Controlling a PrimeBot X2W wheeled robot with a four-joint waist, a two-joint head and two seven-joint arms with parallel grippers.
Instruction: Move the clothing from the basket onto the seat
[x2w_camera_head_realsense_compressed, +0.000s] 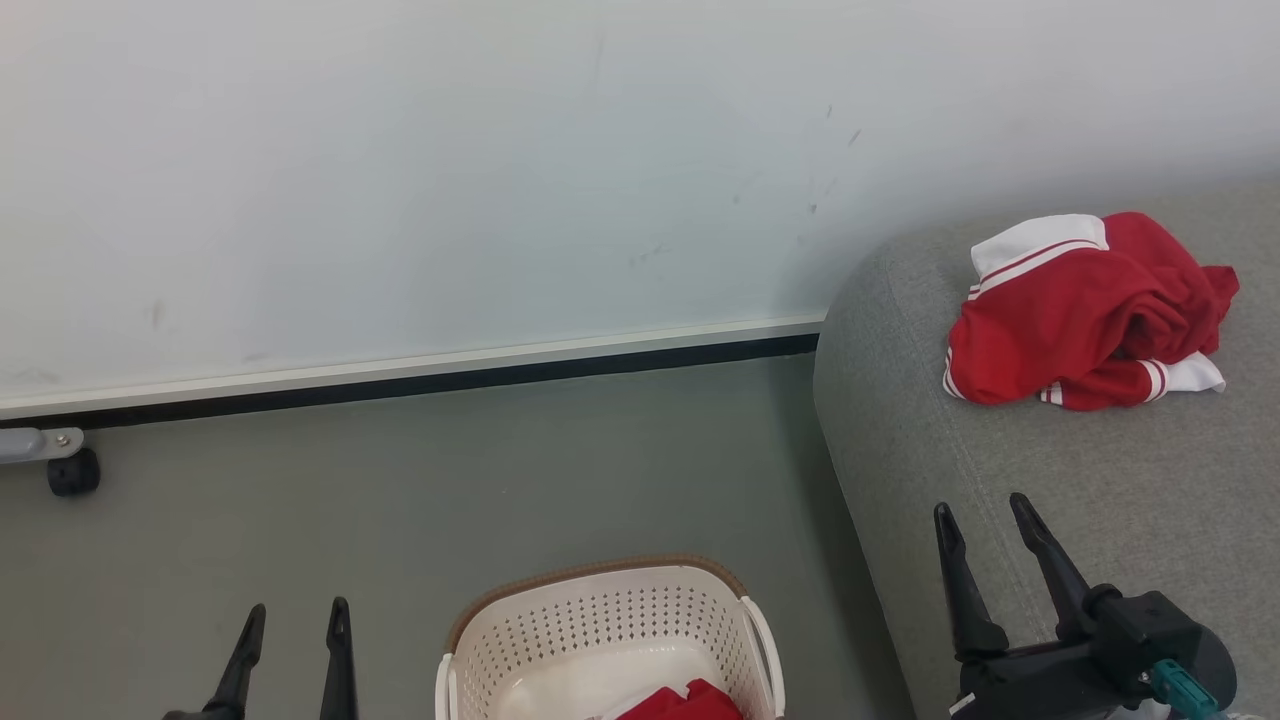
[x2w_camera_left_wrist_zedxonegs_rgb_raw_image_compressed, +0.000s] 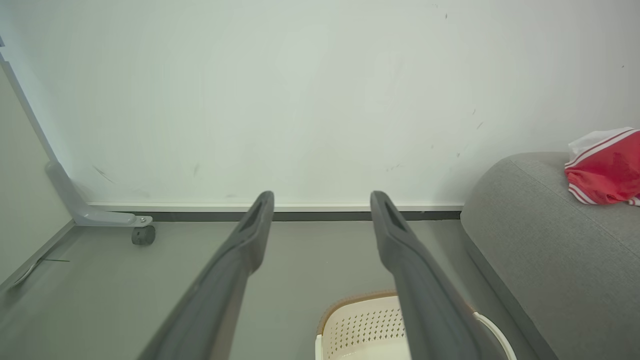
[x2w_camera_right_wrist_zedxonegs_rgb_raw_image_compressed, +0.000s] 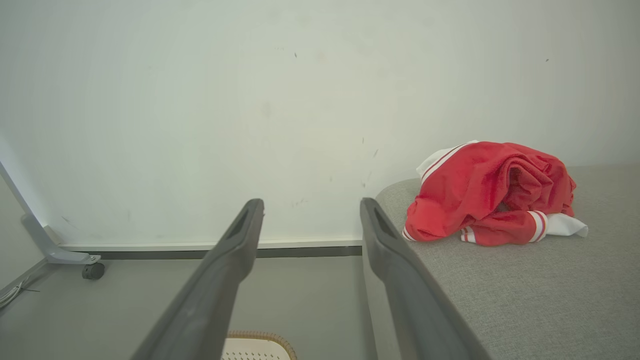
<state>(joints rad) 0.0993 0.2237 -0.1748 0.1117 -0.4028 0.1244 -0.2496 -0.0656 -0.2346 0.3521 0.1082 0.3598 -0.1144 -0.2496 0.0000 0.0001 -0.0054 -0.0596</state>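
Note:
One red garment with white striped cuffs and collar lies bunched on the grey sofa, also seen in the right wrist view and at the left wrist view's right edge. A second red garment peeks out of the cream basket at the bottom of the head view. My left gripper is open at the lower left, left of the basket, with nothing between its fingers. My right gripper is open over the sofa's front corner, below the garment and apart from it.
A white wall with a dark baseboard runs behind the grey floor. A grey metal foot with a black caster stands at the far left by the wall. The sofa's rounded end rises just right of the basket.

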